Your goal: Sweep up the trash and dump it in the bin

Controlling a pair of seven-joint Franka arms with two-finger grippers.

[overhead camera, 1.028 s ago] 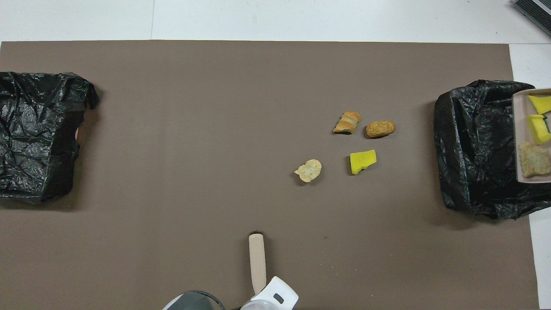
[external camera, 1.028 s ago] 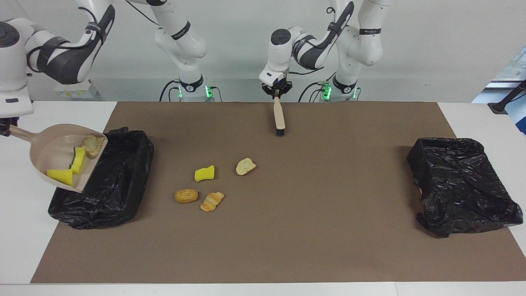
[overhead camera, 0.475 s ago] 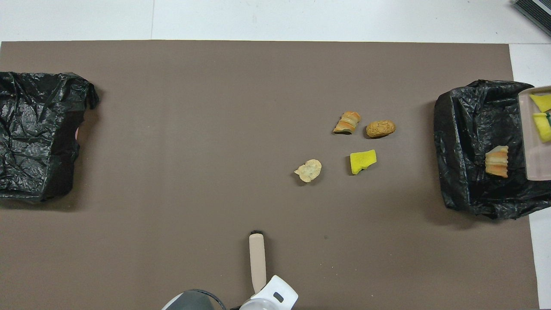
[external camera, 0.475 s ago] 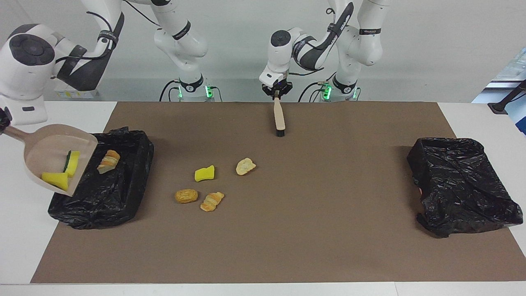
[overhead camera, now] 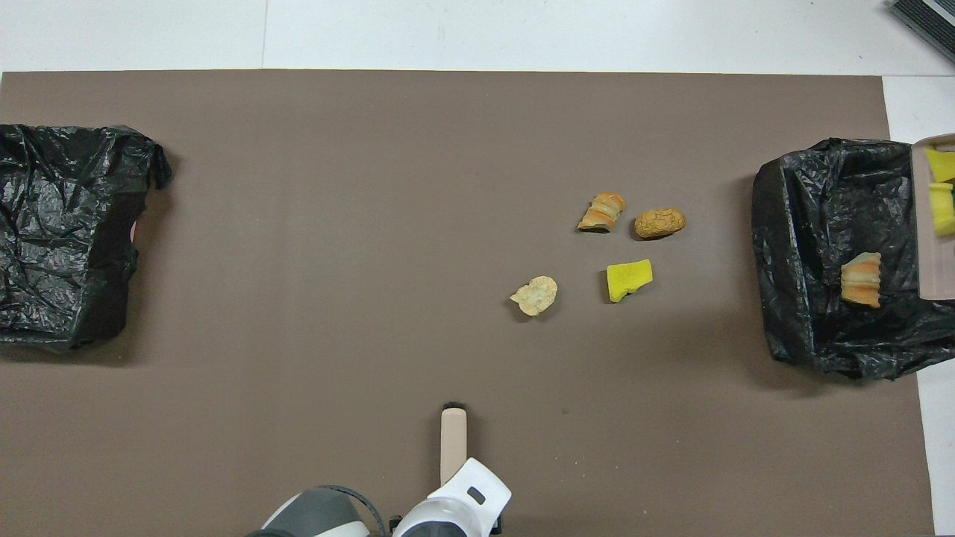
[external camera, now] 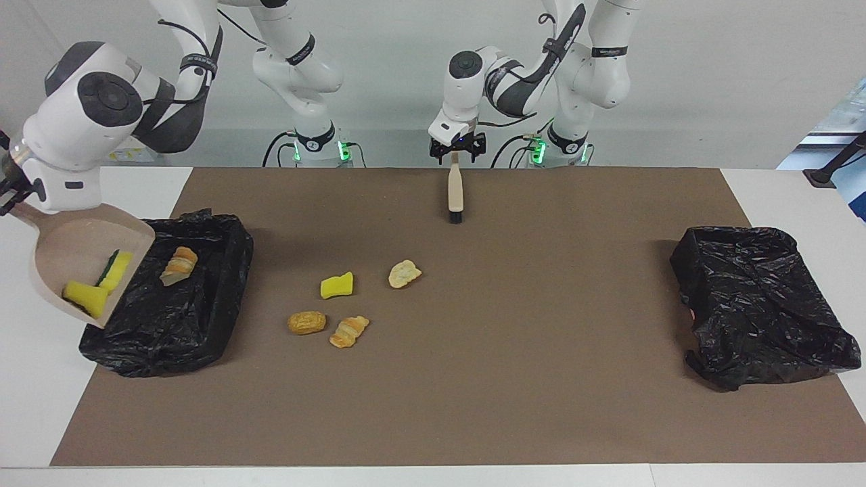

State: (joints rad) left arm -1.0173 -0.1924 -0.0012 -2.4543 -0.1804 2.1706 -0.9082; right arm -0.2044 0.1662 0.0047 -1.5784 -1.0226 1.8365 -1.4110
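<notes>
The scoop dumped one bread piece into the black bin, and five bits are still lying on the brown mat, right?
Not quite: four bits lie on the brown mat, as the facing view shows. One bread piece is in the black bin beside the scoop.

The pastry piece (external camera: 178, 264) now lies in the bin (external camera: 203, 318), out of the dustpan (external camera: 67, 250). The left end effector (external camera: 459, 147) has opened around the brush (external camera: 454, 193).

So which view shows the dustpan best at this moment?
The facing view: the whole dustpan shows there, tilted over the bin, with two yellow sponge chunks in it. The overhead view catches only its front edge at the frame's border.
</notes>
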